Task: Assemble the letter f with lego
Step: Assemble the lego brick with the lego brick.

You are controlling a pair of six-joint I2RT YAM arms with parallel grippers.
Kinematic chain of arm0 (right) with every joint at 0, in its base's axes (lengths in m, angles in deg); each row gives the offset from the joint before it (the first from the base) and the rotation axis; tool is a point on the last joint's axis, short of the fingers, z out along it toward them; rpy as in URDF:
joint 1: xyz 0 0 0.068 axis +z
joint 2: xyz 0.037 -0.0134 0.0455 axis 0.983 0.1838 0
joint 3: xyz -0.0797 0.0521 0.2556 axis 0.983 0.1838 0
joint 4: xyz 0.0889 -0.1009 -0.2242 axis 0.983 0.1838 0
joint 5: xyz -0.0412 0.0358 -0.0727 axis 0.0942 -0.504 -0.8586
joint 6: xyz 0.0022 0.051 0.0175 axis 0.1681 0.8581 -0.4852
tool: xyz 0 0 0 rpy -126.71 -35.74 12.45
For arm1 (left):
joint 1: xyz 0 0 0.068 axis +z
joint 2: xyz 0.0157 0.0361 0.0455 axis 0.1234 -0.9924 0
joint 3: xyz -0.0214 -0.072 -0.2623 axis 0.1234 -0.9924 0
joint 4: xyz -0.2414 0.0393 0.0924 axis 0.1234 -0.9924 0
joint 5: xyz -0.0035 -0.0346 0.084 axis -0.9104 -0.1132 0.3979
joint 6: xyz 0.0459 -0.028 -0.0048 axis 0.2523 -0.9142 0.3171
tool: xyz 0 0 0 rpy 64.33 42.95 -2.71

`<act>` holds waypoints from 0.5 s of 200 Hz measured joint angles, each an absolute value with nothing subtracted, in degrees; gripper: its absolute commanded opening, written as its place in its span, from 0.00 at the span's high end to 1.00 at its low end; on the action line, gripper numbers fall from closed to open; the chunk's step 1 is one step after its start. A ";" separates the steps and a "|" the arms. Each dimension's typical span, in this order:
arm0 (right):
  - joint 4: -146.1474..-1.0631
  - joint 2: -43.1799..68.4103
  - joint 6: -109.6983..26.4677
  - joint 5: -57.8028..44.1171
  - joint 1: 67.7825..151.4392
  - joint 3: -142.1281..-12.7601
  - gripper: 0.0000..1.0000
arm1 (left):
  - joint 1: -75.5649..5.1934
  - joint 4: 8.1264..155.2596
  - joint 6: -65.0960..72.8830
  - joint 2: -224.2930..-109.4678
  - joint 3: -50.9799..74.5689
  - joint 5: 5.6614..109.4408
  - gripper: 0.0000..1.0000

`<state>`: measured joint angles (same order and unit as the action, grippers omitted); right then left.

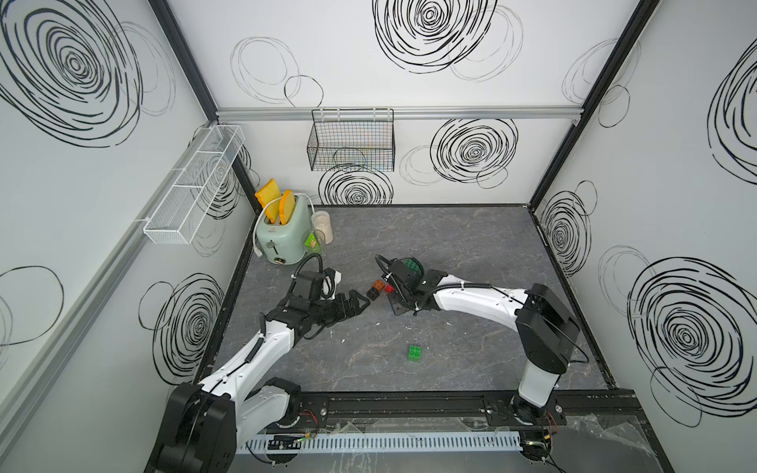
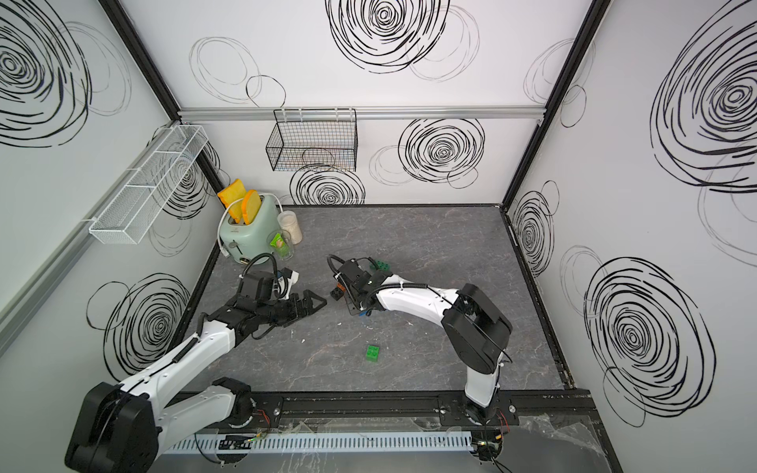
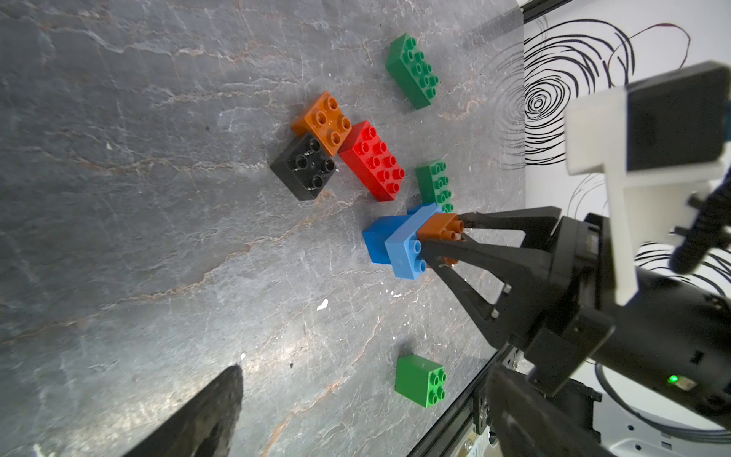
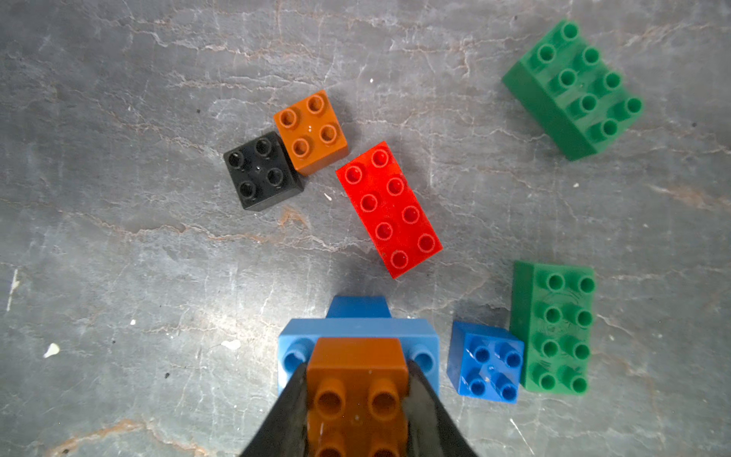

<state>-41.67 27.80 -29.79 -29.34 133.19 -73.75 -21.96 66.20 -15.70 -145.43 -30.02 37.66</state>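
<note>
- On the desk (image 4: pixel 118 237), right fingers (image 4: pixel 285 419) clamp the topmost orange brick (image 4: pixel 356 380), seating it on the light-blue brick (image 4: pixel 356 328).
- Left fingers (image 3: pixel 197 415) hang apart.
- Next, probably: release, then fetch 1 more.

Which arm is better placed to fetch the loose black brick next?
Likely left: the open, empty left gripper sits near the black brick; the right gripper is clamped on the stacked orange brick.

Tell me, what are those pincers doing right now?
Right pincer shut on orange brick, atop light-blue brick. Left pincer open, empty. Red brick close by, apart.
</note>
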 measured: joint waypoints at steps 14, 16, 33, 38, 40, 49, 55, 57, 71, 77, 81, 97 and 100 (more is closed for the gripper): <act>-40.58 28.22 -29.37 -28.89 133.08 -74.69 0.59 | -21.98 66.16 -15.70 -145.49 -30.02 37.77 0.02; -40.34 28.33 -29.33 -28.84 133.08 -74.88 0.59 | -21.98 66.16 -15.70 -145.49 -30.02 37.77 0.02; -38.68 29.16 -28.70 -28.47 133.06 -76.48 0.59 | -21.98 66.18 -15.70 -145.49 -30.02 37.77 0.02; -38.28 29.37 -28.56 -28.45 133.08 -76.90 0.59 | -21.98 66.18 -15.70 -145.49 -30.02 37.77 0.02; -38.11 29.48 -28.52 -28.43 133.08 -77.14 0.59 | -21.98 66.18 -15.70 -145.49 -30.02 37.77 0.02; -37.28 29.88 -28.32 -28.32 133.14 -77.86 0.58 | -21.92 66.18 -15.70 -145.49 -30.02 37.77 0.02; -36.82 30.10 -28.15 -28.21 133.19 -78.36 0.57 | -21.92 66.18 -15.70 -145.47 -30.02 37.77 0.02; -36.82 30.14 -28.13 -28.19 133.19 -78.45 0.57 | -21.92 66.18 -15.70 -145.47 -30.02 37.77 0.02; -35.99 30.47 -27.80 -28.03 133.21 -79.06 0.57 | -21.81 66.18 -15.70 -145.36 -30.02 37.75 0.02; -35.73 30.49 -27.69 -27.99 133.23 -79.12 0.57 | -21.72 66.20 -15.70 -145.27 -30.02 37.71 0.02; -35.53 30.53 -27.62 -27.95 133.23 -79.19 0.57 | -21.70 66.20 -15.70 -145.25 -30.02 37.68 0.02; -34.90 30.80 -27.38 -27.99 133.34 -79.74 0.57 | -21.63 66.20 -15.70 -145.16 -30.02 37.66 0.02; -34.70 30.82 -27.32 -27.99 133.36 -79.82 0.57 | -21.63 66.20 -15.70 -145.16 -30.02 37.66 0.02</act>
